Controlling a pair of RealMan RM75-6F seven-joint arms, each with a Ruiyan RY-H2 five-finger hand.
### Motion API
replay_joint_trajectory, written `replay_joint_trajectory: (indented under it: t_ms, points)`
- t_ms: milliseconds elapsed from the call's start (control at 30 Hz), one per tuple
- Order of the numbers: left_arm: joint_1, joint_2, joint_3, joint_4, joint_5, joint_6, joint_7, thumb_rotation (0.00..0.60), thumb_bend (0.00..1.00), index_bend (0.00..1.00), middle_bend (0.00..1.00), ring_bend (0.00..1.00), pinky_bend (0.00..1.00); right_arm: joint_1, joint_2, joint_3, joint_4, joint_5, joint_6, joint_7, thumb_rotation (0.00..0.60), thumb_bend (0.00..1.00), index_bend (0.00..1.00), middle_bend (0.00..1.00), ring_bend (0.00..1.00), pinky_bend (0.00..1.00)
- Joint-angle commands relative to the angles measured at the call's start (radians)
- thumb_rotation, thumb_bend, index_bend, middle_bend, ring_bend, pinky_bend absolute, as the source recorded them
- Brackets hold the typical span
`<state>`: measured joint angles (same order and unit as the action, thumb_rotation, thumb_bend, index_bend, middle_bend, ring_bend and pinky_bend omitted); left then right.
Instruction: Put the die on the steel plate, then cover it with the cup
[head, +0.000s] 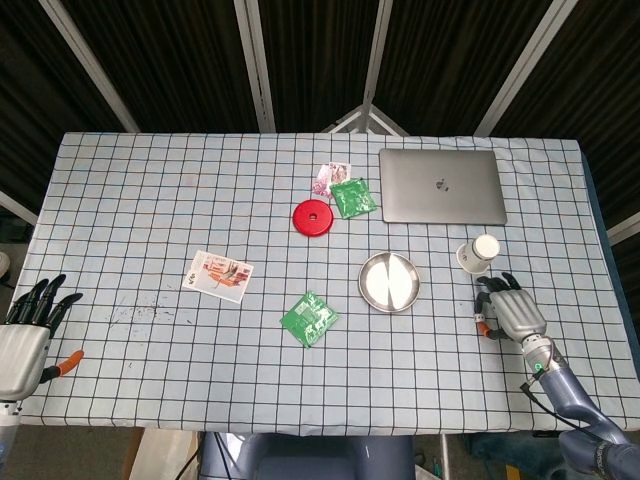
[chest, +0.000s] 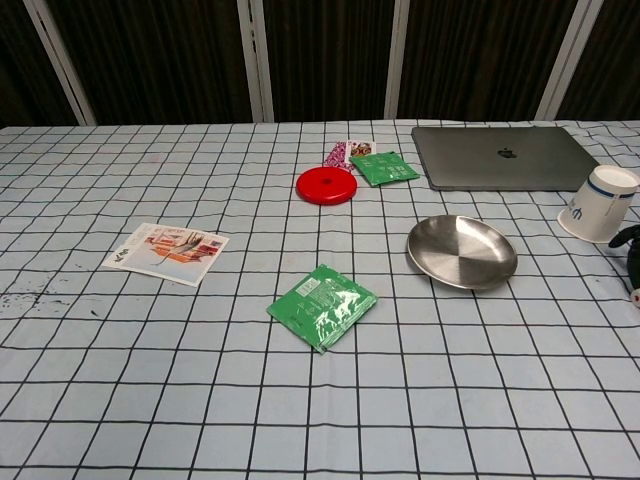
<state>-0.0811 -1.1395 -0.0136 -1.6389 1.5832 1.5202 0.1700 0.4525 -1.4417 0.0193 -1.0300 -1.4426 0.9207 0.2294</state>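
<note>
With the steel plate (head: 389, 282) bare and the cup (head: 480, 252) standing just right of it, the die, too hidden to be made out, is judged unplaced; the right hand (head: 510, 312), fingers curled and contents unclear, must be carried leftward.

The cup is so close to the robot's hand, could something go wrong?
Maybe. The paper cup stands just beyond the right hand, so a bump while the hand lifts could tip it. The die isn't clearly visible; only something small and orange shows under the hand, so a weak hold might drop it before the steel plate.
</note>
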Motion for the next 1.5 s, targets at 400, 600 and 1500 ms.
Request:
replay_joint_trajectory:
  t_ms: [400, 600, 1500]
  points:
    - [0.000, 0.004, 0.001, 0.000, 0.001, 0.001, -0.009, 0.600, 0.26, 0.19, 0.00, 0.00, 0.13, -0.027, 0.071, 0.020, -0.082, -0.004, 0.096, -0.007, 0.600, 0.40, 0.57, 0.16, 0.16, 0.02]
    - [0.002, 0.016, 0.001, 0.001, 0.005, 0.009, -0.045, 0.600, 0.26, 0.19, 0.00, 0.00, 0.13, -0.048, 0.177, 0.065, -0.239, 0.011, 0.187, -0.057, 0.600, 0.40, 0.57, 0.16, 0.16, 0.02]
    - [-0.009, 0.053, 0.009, 0.025, 0.029, 0.002, -0.168, 0.600, 0.26, 0.19, 0.00, 0.00, 0.13, 0.172, 0.065, 0.180, -0.499, 0.232, -0.004, -0.442, 0.600, 0.40, 0.57, 0.16, 0.16, 0.02]
